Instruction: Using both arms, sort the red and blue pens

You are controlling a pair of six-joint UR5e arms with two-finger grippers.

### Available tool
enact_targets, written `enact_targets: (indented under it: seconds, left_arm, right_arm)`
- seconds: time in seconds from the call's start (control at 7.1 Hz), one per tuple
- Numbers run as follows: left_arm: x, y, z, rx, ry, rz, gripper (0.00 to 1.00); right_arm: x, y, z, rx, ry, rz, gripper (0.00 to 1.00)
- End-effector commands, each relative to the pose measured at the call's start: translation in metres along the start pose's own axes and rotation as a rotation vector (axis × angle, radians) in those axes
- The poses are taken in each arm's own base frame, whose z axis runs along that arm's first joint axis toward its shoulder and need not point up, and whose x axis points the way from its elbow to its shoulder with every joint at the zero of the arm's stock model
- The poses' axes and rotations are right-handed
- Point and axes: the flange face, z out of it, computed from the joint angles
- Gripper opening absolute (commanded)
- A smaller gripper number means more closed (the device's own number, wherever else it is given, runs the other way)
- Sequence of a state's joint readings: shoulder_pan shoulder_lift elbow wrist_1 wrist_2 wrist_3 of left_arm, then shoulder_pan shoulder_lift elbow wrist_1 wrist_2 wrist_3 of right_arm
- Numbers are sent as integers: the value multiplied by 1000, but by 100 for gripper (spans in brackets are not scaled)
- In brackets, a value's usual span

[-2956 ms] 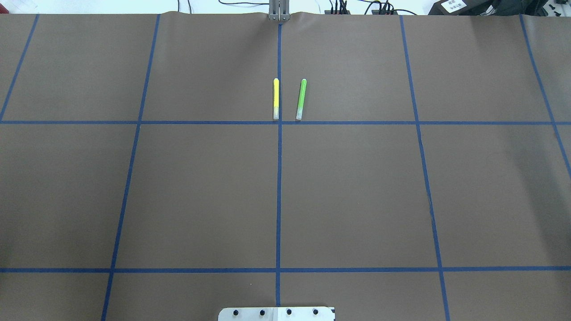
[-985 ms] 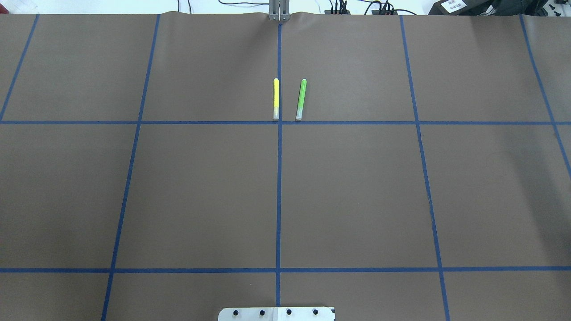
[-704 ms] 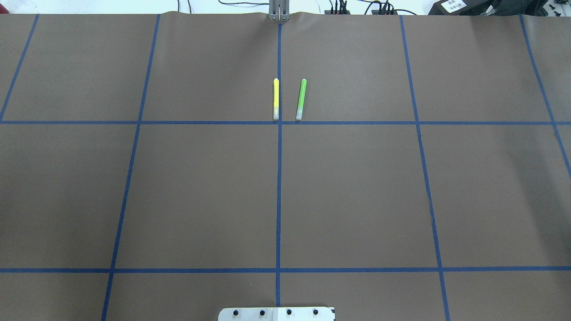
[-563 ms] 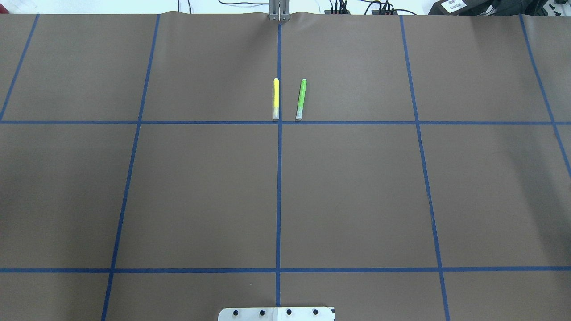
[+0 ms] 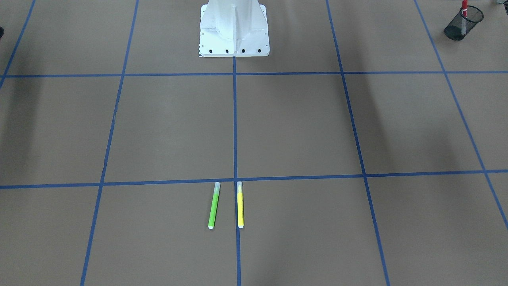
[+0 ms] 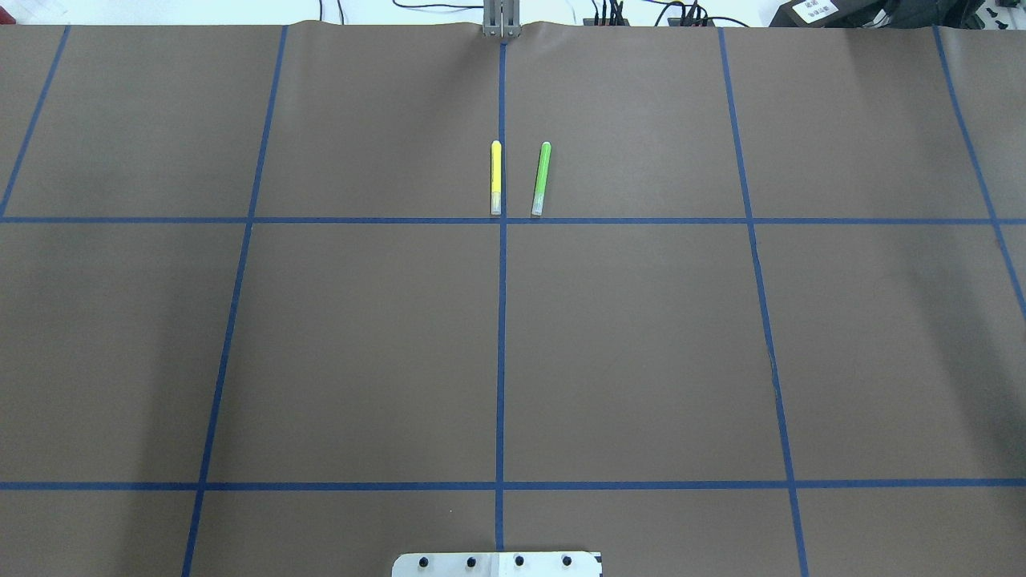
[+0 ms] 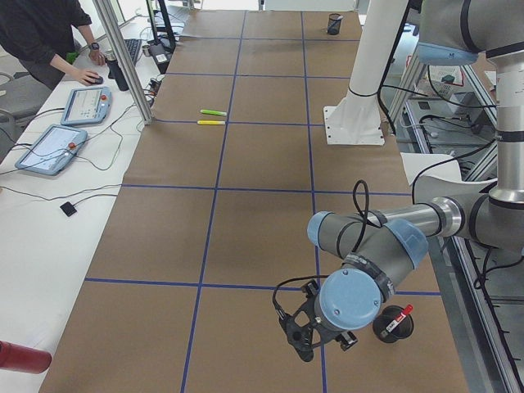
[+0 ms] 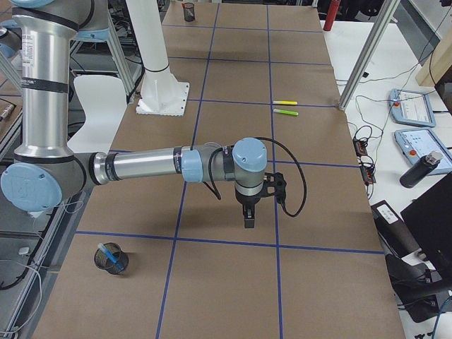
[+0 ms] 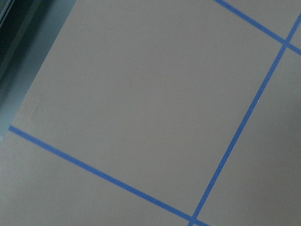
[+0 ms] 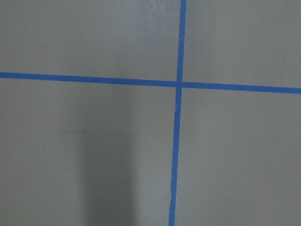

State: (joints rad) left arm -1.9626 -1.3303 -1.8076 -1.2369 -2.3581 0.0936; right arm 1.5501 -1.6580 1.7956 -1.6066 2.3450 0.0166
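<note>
The red pen (image 5: 463, 7) stands in a black mesh cup (image 5: 461, 24) at the table's corner on my left side. In the exterior left view the same red pen (image 7: 399, 318) sits in that cup beside my near left arm. My left gripper (image 7: 301, 342) hangs over the paper next to it. The blue pen (image 8: 105, 251) stands in another mesh cup (image 8: 113, 261) on my right side. My right gripper (image 8: 248, 216) points down at the table further out. Both grippers show only in side views; the left is open, but I cannot tell the right one's state. Both wrist views show bare paper and tape.
A yellow marker (image 6: 496, 178) and a lime-green marker (image 6: 542, 178) lie side by side at the far centre. The white pedestal (image 5: 234, 28) stands at my base. A person (image 7: 41, 33), tablets and a bottle are at a side bench.
</note>
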Motion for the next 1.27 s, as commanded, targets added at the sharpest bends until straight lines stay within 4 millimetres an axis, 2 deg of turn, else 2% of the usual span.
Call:
enact_targets:
  seconds: [0.0, 0.14, 0.28, 0.42, 0.56, 0.7, 0.99, 1.13]
  left_arm:
    - [99, -41, 30, 76, -36, 224, 100]
    - [146, -51, 50, 75, -35, 286, 100]
    - [183, -61, 52, 88, -23, 305, 100]
    - [209, -72, 43, 111, -11, 327, 100]
    - [228, -73, 49, 120, -13, 377, 100]
    - [236, -70, 58, 103, -16, 398, 100]
    - [217, -65, 71, 72, -26, 361, 100]
    - [204, -58, 78, 57, -32, 347, 100]
  right_arm:
    - [13, -20, 22, -4, 3, -11, 100]
    - [21, -35, 31, 4, 3, 12, 100]
    - [35, -47, 45, 14, 2, 68, 100]
    - [59, -44, 70, 20, 0, 73, 100]
    - [73, -35, 83, 36, -2, 59, 100]
    - [78, -26, 88, 29, 1, 66, 100]
    - [75, -22, 83, 38, -3, 98, 100]
    - [71, -21, 74, 52, -4, 108, 100]
